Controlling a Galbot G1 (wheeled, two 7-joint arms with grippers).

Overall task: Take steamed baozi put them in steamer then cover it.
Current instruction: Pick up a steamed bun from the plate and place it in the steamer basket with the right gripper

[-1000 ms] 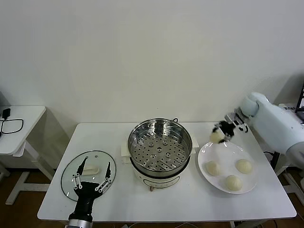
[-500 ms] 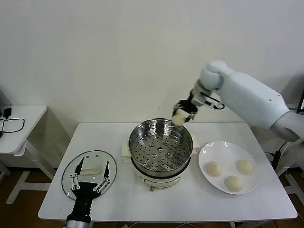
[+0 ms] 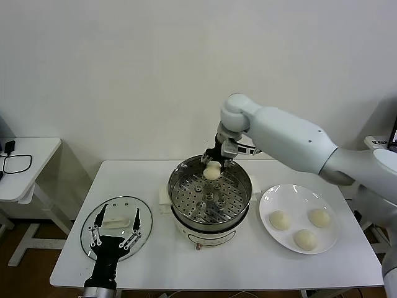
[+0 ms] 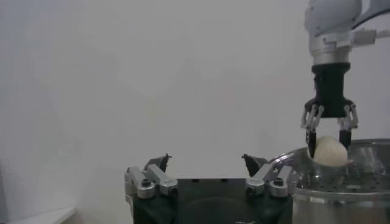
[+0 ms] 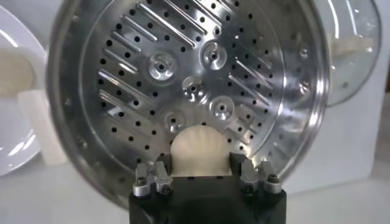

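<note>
White-topped rectangular table point(image 3: 248, 261) stands before a plain pale wall, holding everything in the scene.

Nearest, at the table's near-left corner, the left gripper point(image 3: 114, 233) points forward with its black and silver fingers spread wide and holding nothing, high above the table and, in the head view, in front of the round clear glass cover point(image 3: 115, 223) with a metal rim. This lid lies flat on the table, and its white oblong handle point(image 3: 116, 220) shows between the open fingers.

On the right side sits a flat round white plate point(image 3: 298, 217) carrying three small cream-white domed steamed baozi point(image 3: 304, 238), set apart from one another.

At the table's centre stands the round shiny stainless-steel steamer point(image 3: 209, 194) on a white electric base, its perforated tray bare. The right wrist view looks straight down into that tray.

Farther back, the white right arm reaches in from the right, and the right gripper point(image 3: 213, 169) is clamped around a fourth cream-white bun point(image 3: 212, 171). The bun hangs over the far part of the steamer, about level with the rim and not touching the tray.

A small white side table point(image 3: 25, 167) with a black cable stands at the far left.
</note>
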